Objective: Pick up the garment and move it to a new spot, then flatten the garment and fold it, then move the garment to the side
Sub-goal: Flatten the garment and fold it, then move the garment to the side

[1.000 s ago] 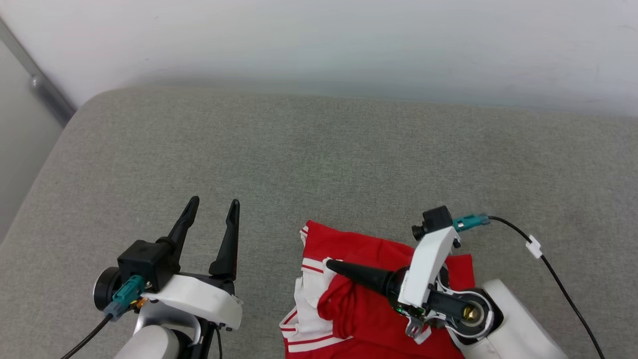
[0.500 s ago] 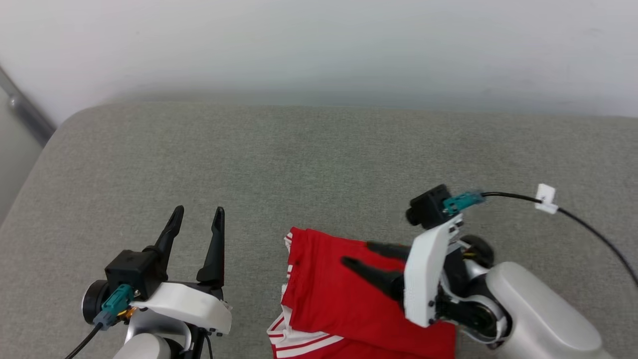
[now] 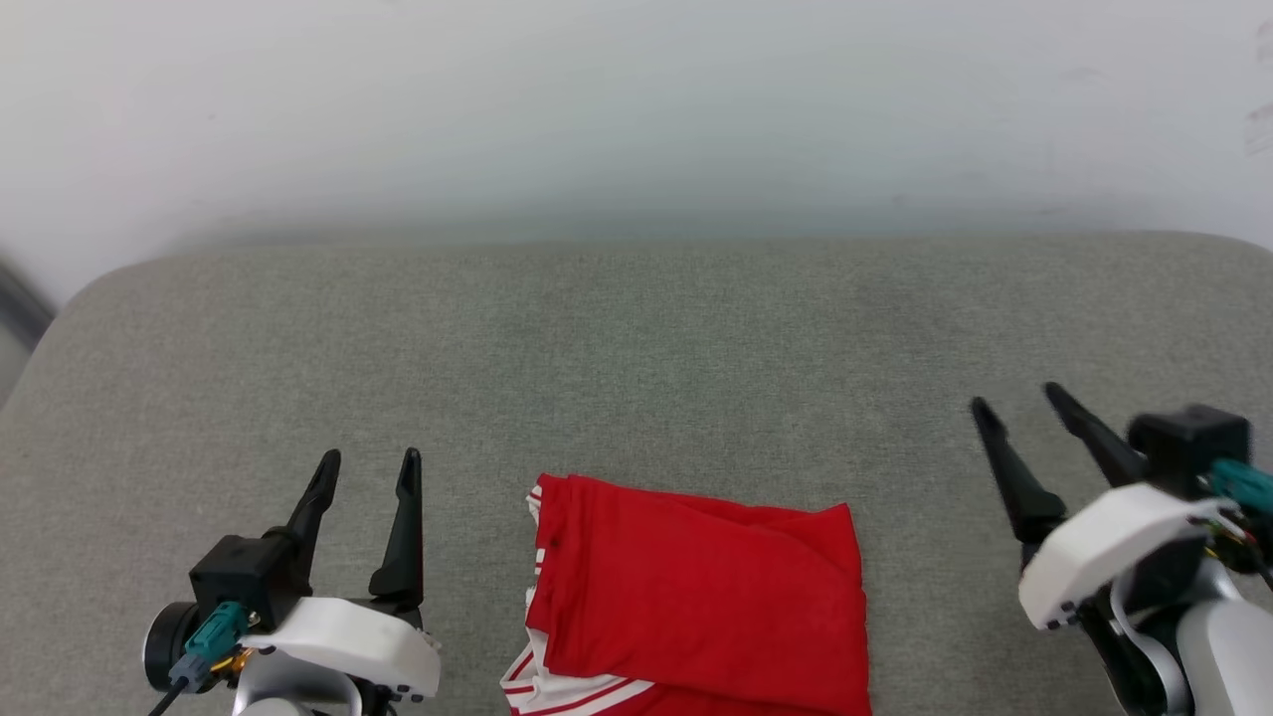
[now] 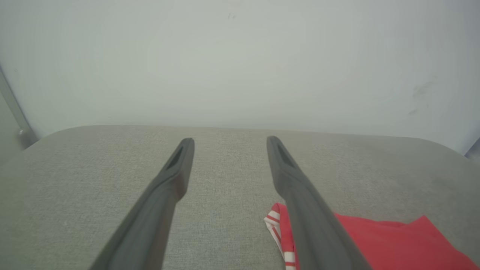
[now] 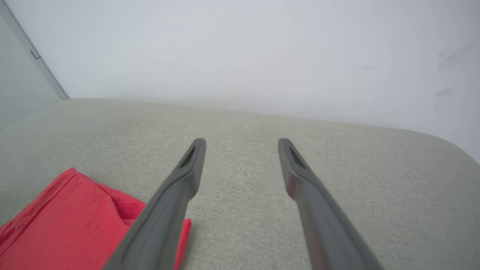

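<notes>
1. Garment (image 3: 696, 587): lies at the near middle of the grey cushion (image 3: 636, 348) as a folded red rectangle. White, red-striped trim pokes out along its left edge and near-left corner. Its nearest edge is cut off by the head view's bottom, so how it sits against the cushion's front edge cannot be told.
2. Left gripper (image 3: 369, 457): over the cushion's near left part, fingers spread apart, nothing between them, clear of the fabric. In its wrist view the striped trim sits just beside the right finger.
3. Right gripper (image 3: 1016, 398): over the cushion's near right part, jaws released and empty, also clear of the cloth.
4. Stage (judgement): the fold looks done and moving the bundle to the side looks like what's left. Neither arm has a hold yet.
5. Risk: pinching only the top layer. Thin soft cloth would peel up and the fold would open.
6. Risk: dragging instead of lifting. The cushion's woven surface would likely grip the bottom layer, so the layers shear and bunch.
7. Risk: a finger coming in from the cushion's left could snag the loose trim and pull a sleeve out.
8. Risk: a one-sided grab lets the free half sag and unfold. A shallow pinch could slip off the cloth.
9. Risk: pushing it toward the cushion's front edge, where it could slide off.
</notes>
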You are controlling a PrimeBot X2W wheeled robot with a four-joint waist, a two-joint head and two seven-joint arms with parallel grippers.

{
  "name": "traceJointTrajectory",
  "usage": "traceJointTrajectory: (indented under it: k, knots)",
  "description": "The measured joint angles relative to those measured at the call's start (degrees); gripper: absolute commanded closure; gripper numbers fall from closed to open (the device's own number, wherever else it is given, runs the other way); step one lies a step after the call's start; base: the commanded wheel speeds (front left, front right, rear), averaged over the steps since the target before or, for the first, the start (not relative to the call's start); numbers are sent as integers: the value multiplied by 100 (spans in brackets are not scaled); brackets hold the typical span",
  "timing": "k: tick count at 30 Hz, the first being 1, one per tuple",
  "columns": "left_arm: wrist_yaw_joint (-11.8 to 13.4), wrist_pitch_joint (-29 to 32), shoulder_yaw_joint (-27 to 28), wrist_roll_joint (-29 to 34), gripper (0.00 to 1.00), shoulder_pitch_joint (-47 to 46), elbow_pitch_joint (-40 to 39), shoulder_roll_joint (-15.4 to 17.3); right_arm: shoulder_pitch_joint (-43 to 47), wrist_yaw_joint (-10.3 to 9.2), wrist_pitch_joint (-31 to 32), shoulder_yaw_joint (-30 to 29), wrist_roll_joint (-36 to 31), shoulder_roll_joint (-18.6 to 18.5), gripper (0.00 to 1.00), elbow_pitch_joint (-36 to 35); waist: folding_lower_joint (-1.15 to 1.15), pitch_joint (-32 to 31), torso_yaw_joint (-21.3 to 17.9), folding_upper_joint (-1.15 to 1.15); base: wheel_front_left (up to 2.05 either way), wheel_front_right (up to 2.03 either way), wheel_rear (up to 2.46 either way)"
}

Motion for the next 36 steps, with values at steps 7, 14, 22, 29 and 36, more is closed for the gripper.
traceJointTrajectory:
  k: [7, 14, 22, 29, 36]
  knots:
    - [38, -32, 34, -11, 0, 197, 125, 71, 871, -1, -547, -966, -612, 676, 0, -702, 0, -193, -80, 0, 0, 0, 0]
    - [105, -59, 27, 15, 0, 391, 153, 47, 1600, 0, -515, -987, -850, 979, 0, -1172, 0, -305, -113, 0, 0, 0, 0]
    - [105, -77, 65, 3, 0, 399, 211, 43, 1629, 0, -409, -896, -960, 1065, 0, -1390, -1, -264, -156, 0, 0, 0, 0]
    - [104, -82, 87, -8, 0, 391, 233, 31, 1562, -1, -394, -907, -975, 1077, 0, -1424, -1, -239, -164, 0, 0, 0, 0]
    - [156, -120, 240, 5, 0, 330, 147, -13, 1412, 0, 166, -1325, -271, 982, 0, -1128, 0, -90, -147, 0, 0, 0, 0]
